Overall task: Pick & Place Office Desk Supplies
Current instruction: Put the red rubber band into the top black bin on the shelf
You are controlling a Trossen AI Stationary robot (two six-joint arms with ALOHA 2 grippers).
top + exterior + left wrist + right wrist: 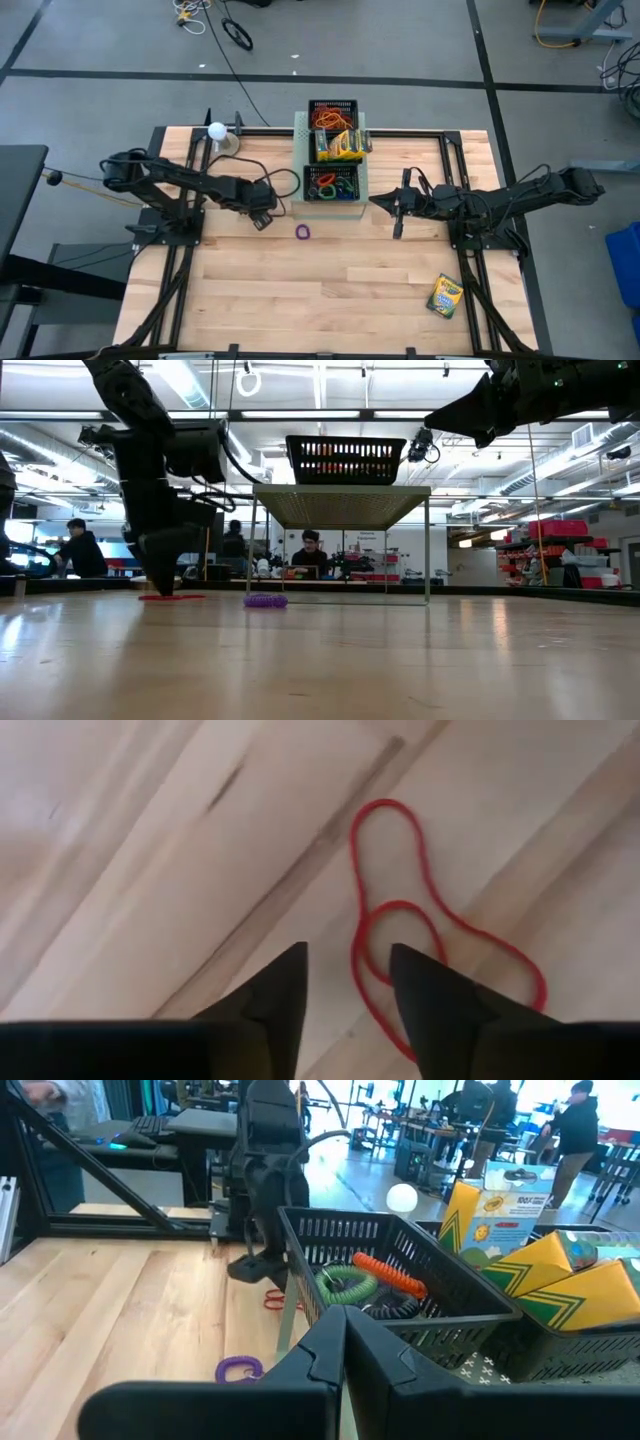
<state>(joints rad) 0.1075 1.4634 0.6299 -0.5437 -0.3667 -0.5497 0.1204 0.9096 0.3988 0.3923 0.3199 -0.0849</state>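
Two matte-black jointed arms; looping black cables; each gripper (345,1005) ends in tapered dark fingers.

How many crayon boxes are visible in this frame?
At least 4: at least three crayon boxes sit in the middle mesh tray on the pale-green box, and one lone crayon box lies on the table's front-right part.

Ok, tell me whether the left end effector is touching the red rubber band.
Cannot tell. In the left wrist view the red rubber band runs under one finger; contact isn't plainly shown.
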